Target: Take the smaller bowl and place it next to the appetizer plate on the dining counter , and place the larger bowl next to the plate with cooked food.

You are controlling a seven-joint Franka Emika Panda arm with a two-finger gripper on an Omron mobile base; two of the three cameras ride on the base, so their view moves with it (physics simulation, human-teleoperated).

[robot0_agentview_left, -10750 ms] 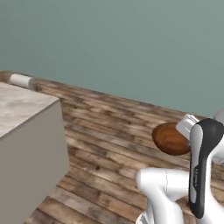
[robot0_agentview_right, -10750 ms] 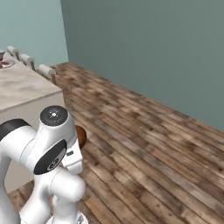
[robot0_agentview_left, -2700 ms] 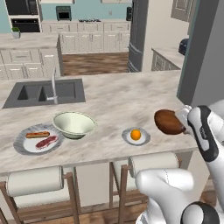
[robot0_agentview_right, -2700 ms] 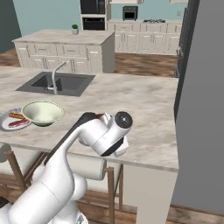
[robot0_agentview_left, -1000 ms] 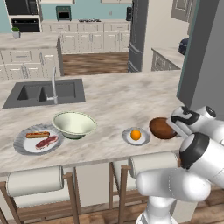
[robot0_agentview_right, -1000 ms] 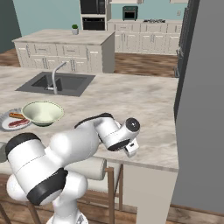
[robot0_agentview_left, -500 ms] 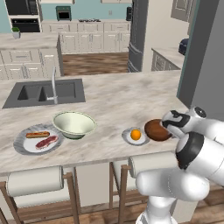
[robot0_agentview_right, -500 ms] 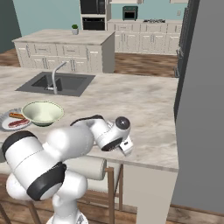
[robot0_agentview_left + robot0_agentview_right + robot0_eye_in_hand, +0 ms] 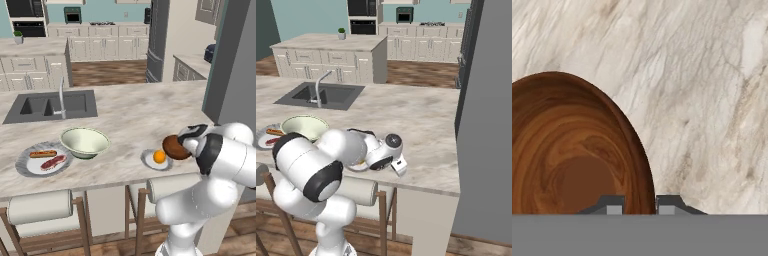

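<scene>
Brown bowl pinched by the claw just beside the fruit plate on the desk.

Left base view: the smaller bowl (image 9: 175, 147) sits right of centre, just beside the appetizer plate (image 9: 150, 161) holding one orange fruit (image 9: 159, 156); at left centre the empty larger bowl (image 9: 84, 142) stands beside the plate with cooked food (image 9: 30, 165), bearing a sausage and red meat, on the desk (image 9: 125, 112).
Right base view: the pale bowl shows at left centre.
Hand view: the claw (image 9: 640, 204) pinches the empty brown bowl's rim at the bottom.
</scene>
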